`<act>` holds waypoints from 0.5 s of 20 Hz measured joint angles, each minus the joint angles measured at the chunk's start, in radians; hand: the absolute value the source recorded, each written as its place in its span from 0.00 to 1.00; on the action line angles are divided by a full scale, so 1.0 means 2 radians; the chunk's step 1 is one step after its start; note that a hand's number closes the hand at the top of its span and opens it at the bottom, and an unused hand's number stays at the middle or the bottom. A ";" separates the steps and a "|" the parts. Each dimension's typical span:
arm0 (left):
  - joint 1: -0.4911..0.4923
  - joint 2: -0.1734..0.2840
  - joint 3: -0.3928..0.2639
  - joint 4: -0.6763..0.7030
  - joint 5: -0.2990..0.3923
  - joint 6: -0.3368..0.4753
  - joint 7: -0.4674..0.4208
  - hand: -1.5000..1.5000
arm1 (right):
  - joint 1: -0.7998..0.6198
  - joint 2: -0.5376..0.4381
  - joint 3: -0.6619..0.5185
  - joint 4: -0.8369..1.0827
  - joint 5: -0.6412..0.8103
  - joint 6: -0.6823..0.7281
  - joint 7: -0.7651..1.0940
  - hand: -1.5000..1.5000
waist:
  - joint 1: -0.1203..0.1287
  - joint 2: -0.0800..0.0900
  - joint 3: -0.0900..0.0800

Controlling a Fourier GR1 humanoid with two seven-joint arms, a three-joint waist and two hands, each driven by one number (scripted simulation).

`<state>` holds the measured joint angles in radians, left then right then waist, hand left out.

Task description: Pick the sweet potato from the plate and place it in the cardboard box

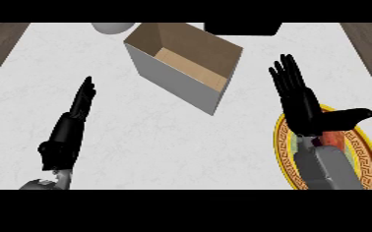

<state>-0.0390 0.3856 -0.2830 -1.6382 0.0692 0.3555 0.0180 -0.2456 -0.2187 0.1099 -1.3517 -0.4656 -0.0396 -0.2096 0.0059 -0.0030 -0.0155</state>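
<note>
Most of the sweet potato (pixel 333 138) and plate (pixel 283 145) behind the open, empty right hand (pixel 301 105).

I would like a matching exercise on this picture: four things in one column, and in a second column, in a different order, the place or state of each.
Things:
1. cardboard box
2. plate
3. left hand
4. sweet potato

Places or states:
A. on the plate, mostly hidden by the right hand
B. at the view's left, fingers straight
C. open-topped, near the counter's middle
D. gold-rimmed, at the view's lower right

Pairs: 1-C, 2-D, 3-B, 4-A
</note>
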 measured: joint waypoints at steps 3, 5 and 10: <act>-0.002 0.002 0.015 0.022 -0.003 -0.005 -0.004 0.50 | -0.017 -0.033 -0.031 -0.004 -0.006 0.015 0.006 0.00 | -0.001 0.001 0.004; 0.003 0.008 0.024 0.039 -0.006 -0.005 -0.008 0.50 | -0.028 -0.062 -0.054 -0.003 -0.005 0.027 -0.002 0.00 | -0.002 0.002 0.006; 0.014 0.020 0.034 0.055 -0.004 -0.011 0.005 0.50 | -0.011 -0.150 -0.089 0.033 0.080 -0.035 0.007 0.00 | -0.008 0.004 0.004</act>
<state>-0.0114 0.4265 -0.2144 -1.5274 0.0613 0.3340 0.0272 -0.2671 -0.5192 -0.0671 -1.2860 -0.3063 -0.1100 -0.1954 -0.0105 0.0060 -0.0073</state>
